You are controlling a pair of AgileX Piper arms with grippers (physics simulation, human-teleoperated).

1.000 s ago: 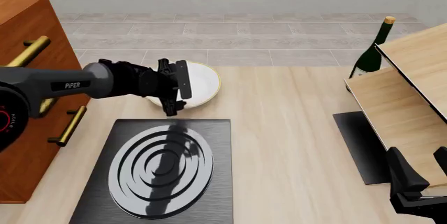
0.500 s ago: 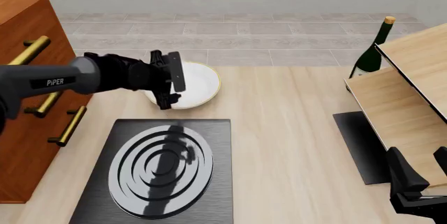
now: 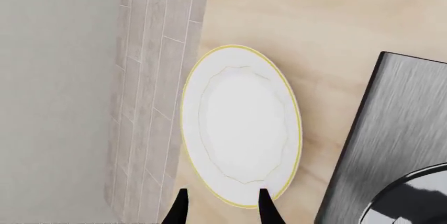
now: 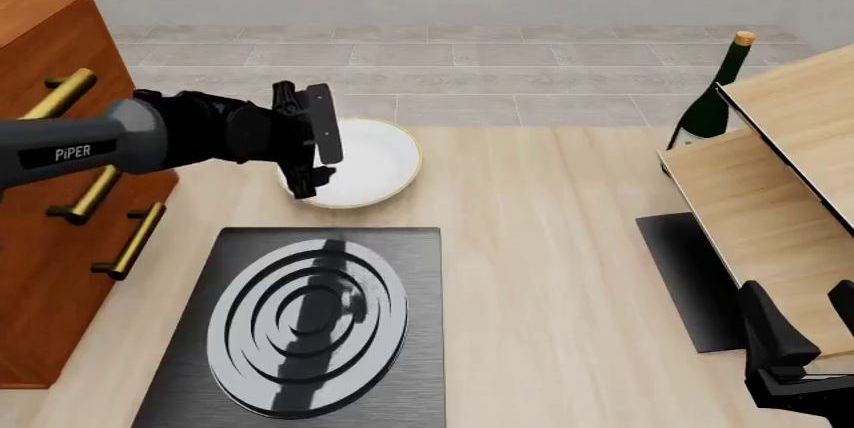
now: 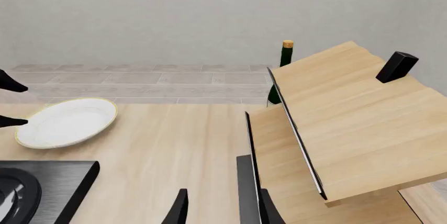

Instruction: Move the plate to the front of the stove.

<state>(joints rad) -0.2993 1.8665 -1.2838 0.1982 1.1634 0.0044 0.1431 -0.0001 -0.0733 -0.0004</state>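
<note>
The white plate [image 4: 367, 163] with its thin gold rim lies flat on the table just beyond the far edge of the black stove [image 4: 400, 348]. My left gripper [image 4: 316, 154] is open at the plate's left rim, one finger on each side of that edge. In the left wrist view the plate [image 3: 241, 124] fills the middle, and its near rim falls between the tips of the left gripper [image 3: 222, 206]; the stove [image 3: 391, 145] is beside it. My right gripper [image 4: 790, 360] rests open and empty at the near right corner. The right wrist view also shows the plate [image 5: 66, 122].
A brown cabinet [image 4: 54, 208] with gold handles stands at the left, close to my left arm. On the right are a wooden shelf unit [image 4: 774, 188], a green bottle [image 4: 707, 98] behind it and a plain black mat [image 4: 681, 278] under its edge.
My left gripper has moved left and away from the stove's far edge, from over the plate's middle to its left rim. The plate and the right arm have not moved.
</note>
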